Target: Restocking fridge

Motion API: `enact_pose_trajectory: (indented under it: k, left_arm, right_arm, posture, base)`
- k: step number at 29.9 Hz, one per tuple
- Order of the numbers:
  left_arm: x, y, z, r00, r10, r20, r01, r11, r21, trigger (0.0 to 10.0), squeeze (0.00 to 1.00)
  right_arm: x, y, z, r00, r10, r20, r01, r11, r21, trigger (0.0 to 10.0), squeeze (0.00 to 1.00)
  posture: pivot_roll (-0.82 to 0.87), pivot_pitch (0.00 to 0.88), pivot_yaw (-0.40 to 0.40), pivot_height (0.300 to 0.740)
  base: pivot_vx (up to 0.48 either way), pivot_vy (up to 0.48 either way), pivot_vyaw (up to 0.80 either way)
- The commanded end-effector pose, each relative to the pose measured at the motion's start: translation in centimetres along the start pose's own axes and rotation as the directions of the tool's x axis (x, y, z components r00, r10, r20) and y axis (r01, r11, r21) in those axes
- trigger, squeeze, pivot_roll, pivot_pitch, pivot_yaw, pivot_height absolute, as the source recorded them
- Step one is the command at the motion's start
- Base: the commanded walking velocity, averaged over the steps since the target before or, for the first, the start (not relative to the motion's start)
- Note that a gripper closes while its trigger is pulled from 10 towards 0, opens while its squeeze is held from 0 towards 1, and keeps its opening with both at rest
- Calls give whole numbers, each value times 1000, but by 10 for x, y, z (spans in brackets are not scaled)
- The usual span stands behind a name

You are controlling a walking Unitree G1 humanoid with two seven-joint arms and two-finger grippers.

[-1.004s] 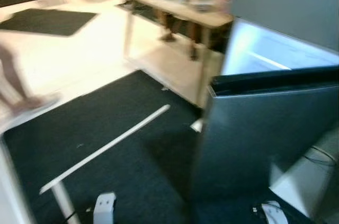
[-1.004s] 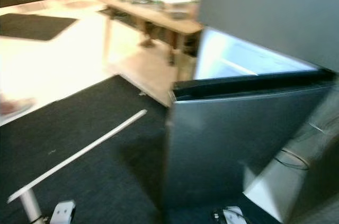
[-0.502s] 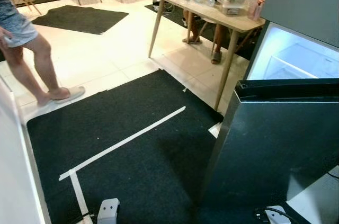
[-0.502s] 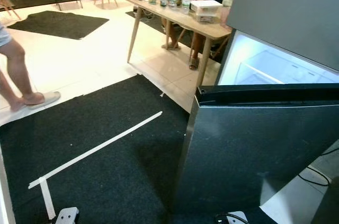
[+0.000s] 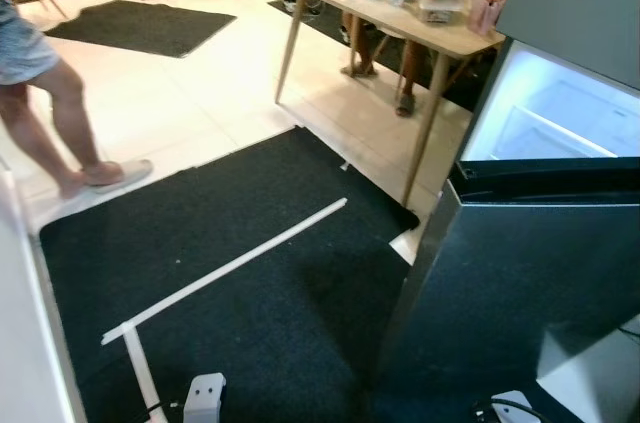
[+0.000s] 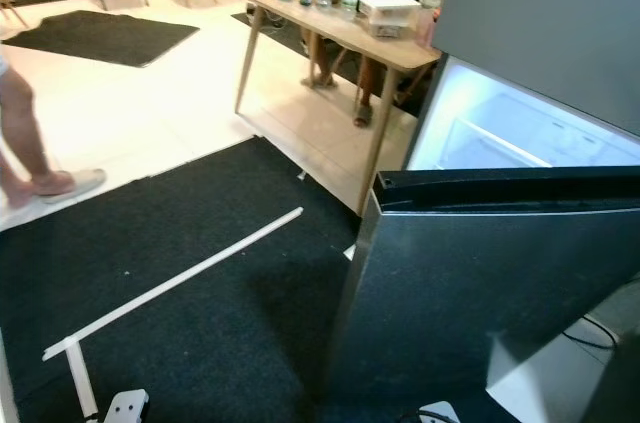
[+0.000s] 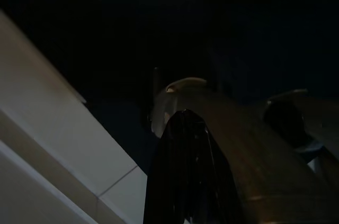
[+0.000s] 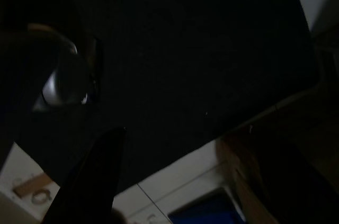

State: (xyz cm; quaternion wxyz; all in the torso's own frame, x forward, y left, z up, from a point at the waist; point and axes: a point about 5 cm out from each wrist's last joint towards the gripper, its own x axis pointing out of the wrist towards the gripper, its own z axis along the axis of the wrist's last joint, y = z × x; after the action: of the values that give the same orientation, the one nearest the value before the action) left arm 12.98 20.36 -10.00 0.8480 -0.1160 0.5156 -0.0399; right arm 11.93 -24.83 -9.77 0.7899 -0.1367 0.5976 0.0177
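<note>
You see a dark grey fridge door (image 6: 490, 283), a black mat (image 5: 230, 273) striped with white tape (image 5: 225, 268), and a pale wooden table (image 6: 330, 28).

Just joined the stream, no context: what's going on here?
Nothing is being handled. The robot faces a fridge whose dark door stands open, lit interior visible. A person's legs are at the left, beside the black mat. Bottles and containers sit on a wooden table where someone sits. Both arms are moving.

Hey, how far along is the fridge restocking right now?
Done: the fridge door stands open, showing a lit interior with a bare white shelf. In hand: nothing; both arms are moving in dark wrist views. Left: fetching items, probably from the wooden table holding bottles and containers, and loading them.
</note>
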Motion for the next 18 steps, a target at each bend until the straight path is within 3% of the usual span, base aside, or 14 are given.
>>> enact_pose_trajectory:
  k: [1,18]
  left_arm:
    - [0,0,0,1000,-3,-2,3,1000,21,10000,0]
    - [0,-1,-1,1000,-7,-4,7,1000,28,10000,0]
  right_arm:
    - [0,0,-4,1000,2,-20,-2,1000,-9,10000,0]
    - [0,0,-7,1000,4,-28,-5,1000,-29,10000,0]
  posture:
    - [-52,0,-51,740]
    - [-50,0,-54,740]
  base:
    - [277,0,0]
    - [293,0,0]
